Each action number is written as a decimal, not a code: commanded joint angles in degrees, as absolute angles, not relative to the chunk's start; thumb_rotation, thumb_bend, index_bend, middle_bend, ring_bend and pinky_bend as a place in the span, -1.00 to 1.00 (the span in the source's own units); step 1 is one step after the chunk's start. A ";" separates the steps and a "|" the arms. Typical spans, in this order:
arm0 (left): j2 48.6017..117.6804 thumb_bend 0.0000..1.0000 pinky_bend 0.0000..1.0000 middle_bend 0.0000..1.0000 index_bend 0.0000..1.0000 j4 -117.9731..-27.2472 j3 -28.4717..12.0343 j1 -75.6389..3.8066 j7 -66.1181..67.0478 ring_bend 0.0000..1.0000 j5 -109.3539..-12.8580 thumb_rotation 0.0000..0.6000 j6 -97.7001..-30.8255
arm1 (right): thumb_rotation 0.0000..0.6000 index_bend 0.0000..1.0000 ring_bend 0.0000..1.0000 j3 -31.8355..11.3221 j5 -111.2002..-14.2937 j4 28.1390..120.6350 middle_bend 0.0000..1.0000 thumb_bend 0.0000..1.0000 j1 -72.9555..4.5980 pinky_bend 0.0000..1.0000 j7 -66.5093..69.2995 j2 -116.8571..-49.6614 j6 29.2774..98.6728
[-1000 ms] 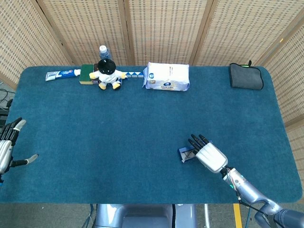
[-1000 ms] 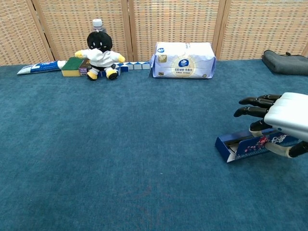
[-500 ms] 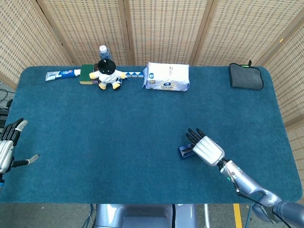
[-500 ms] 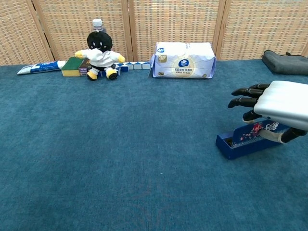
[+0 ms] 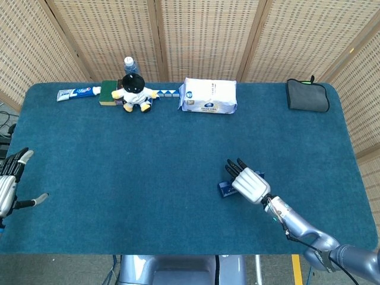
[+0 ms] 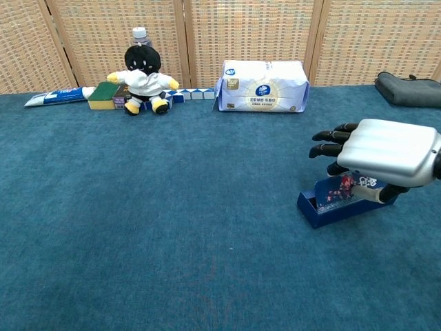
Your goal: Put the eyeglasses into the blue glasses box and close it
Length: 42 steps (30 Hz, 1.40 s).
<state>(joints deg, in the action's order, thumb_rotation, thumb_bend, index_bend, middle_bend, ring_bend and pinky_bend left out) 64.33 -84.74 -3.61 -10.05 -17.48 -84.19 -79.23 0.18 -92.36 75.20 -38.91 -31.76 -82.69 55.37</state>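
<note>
Right hand [image 6: 386,153] working at the lid of the blue glasses box [image 6: 332,203].

The right hand is hovering palm-down over the box near the table's [image 5: 178,154] right front, its dark fingers [image 6: 329,135] reaching out flat above the patterned lid, which is standing tilted up; whether it is gripping the lid cannot be told. The eyeglasses are not showing. The left hand [image 5: 8,183] is hanging off the table's left edge, fingers spread and holding nothing. A plush doll [image 5: 134,92] and a tissue pack [image 5: 208,95] are lying along the far edge.
</note>
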 commanded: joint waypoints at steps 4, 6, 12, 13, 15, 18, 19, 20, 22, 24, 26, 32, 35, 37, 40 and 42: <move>64.29 -1.00 -1.00 -1.00 -1.00 -84.69 -3.60 -10.05 -17.62 -1.00 -84.23 1.00 -79.24 | 1.00 -0.11 -0.96 -0.83 -91.00 74.28 -0.71 -0.26 -39.22 -0.67 -32.39 -83.61 54.91; 64.30 -1.00 -1.00 -1.00 -1.00 -84.70 -3.58 -10.03 -17.59 -1.00 -84.28 1.00 -79.29 | 1.00 -0.16 -0.96 -1.07 -90.79 73.87 -0.72 -0.31 -39.22 -0.67 -32.09 -84.02 55.17; 64.39 -1.00 -1.00 -1.00 -1.00 -84.75 -3.55 -10.07 -17.38 -1.00 -84.32 1.00 -79.25 | 1.00 -0.30 -0.96 -1.47 -90.86 72.01 -0.75 -0.33 -39.25 -0.67 -31.54 -85.47 56.22; 64.40 -1.00 -1.00 -1.00 -1.00 -84.75 -3.55 -10.07 -17.37 -1.00 -84.31 1.00 -79.24 | 1.00 -0.31 -0.96 -1.53 -90.80 71.74 -0.76 -0.33 -39.26 -0.67 -31.49 -85.68 56.28; 64.44 -1.00 -1.00 -1.00 -1.00 -84.73 -3.55 -10.08 -17.34 -1.00 -84.30 1.00 -79.24 | 1.00 -0.31 -0.96 -1.74 -90.55 71.11 -0.77 -0.33 -39.34 -0.67 -31.33 -86.22 56.31; 64.44 -1.00 -1.00 -1.00 -1.00 -84.71 -3.55 -10.06 -17.41 -1.00 -84.29 1.00 -79.24 | 1.00 -0.31 -0.96 -1.99 -90.41 70.32 -0.77 -0.33 -39.45 -0.67 -31.23 -86.89 56.55; 64.44 -1.00 -1.00 -1.00 -1.00 -84.70 -3.56 -10.08 -17.45 -1.00 -84.28 1.00 -79.22 | 1.00 -0.31 -0.96 -2.04 -90.41 70.13 -0.77 -0.33 -39.48 -0.67 -31.21 -87.06 56.64; 64.44 -1.00 -1.00 -1.00 -1.00 -84.66 -3.57 -10.08 -17.49 -1.00 -84.25 1.00 -79.20 | 1.00 -0.31 -0.96 -2.13 -90.40 69.96 -0.77 -0.33 -39.52 -0.67 -31.20 -87.24 56.76; 64.42 -1.00 -1.00 -1.00 -1.00 -84.61 -3.55 -10.11 -17.62 -1.00 -84.30 1.00 -79.16 | 1.00 -0.31 -0.95 -2.43 -90.31 69.64 -0.77 -0.33 -39.61 -0.67 -31.11 -87.64 57.18; 64.40 -1.00 -1.00 -1.00 -1.00 -84.61 -3.55 -10.10 -17.68 -1.00 -84.33 1.00 -79.19 | 1.00 -0.31 -0.95 -2.71 -90.29 69.53 -0.77 -0.33 -39.60 -0.67 -30.97 -87.87 57.77; 64.40 -1.00 -1.00 -1.00 -1.00 -84.60 -3.52 -10.08 -17.74 -1.00 -84.36 1.00 -79.22 | 1.00 -0.31 -0.95 -3.25 -90.37 69.80 -0.77 -0.33 -39.56 -0.67 -30.61 -87.82 58.95; 64.47 -1.00 -1.00 -1.00 -1.00 -84.61 -3.50 -10.20 -17.54 -1.00 -84.29 1.00 -78.96 | 1.00 -0.73 -1.00 -4.01 -88.47 77.96 -0.97 -0.79 -39.71 -0.74 -26.93 -81.19 57.32; 64.50 -1.00 -1.00 -1.00 -1.00 -84.66 -3.46 -10.30 -17.36 -1.00 -84.32 1.00 -78.76 | 1.00 -1.00 -1.00 -3.06 -85.28 85.21 -1.00 -1.00 -41.71 -0.89 -22.92 -74.27 48.76; 64.53 -1.00 -1.00 -1.00 -1.00 -84.69 -3.45 -10.30 -17.26 -1.00 -84.34 1.00 -78.82 | 1.00 -1.00 -1.00 -2.08 -85.20 86.75 -1.00 -1.00 -43.17 -0.93 -19.58 -71.67 44.52; 64.55 -1.00 -1.00 -1.00 -1.00 -84.68 -3.45 -10.28 -17.23 -1.00 -84.33 1.00 -78.86 | 1.00 -1.00 -1.00 -0.72 -86.28 84.91 -1.00 -1.00 -44.20 -0.95 -18.05 -71.42 42.02; 64.60 -1.00 -1.00 -1.00 -1.00 -84.66 -3.45 -10.29 -17.15 -1.00 -84.25 1.00 -78.80 | 1.00 -1.00 -1.00 -0.19 -85.70 83.18 -1.00 -1.00 -44.56 -0.95 -18.35 -72.33 40.55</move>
<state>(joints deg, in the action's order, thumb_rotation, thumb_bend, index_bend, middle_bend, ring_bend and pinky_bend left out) 64.60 -84.66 -3.45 -10.29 -17.16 -84.26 -78.80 -1.27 -86.33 84.09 -43.45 -18.72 -72.21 42.36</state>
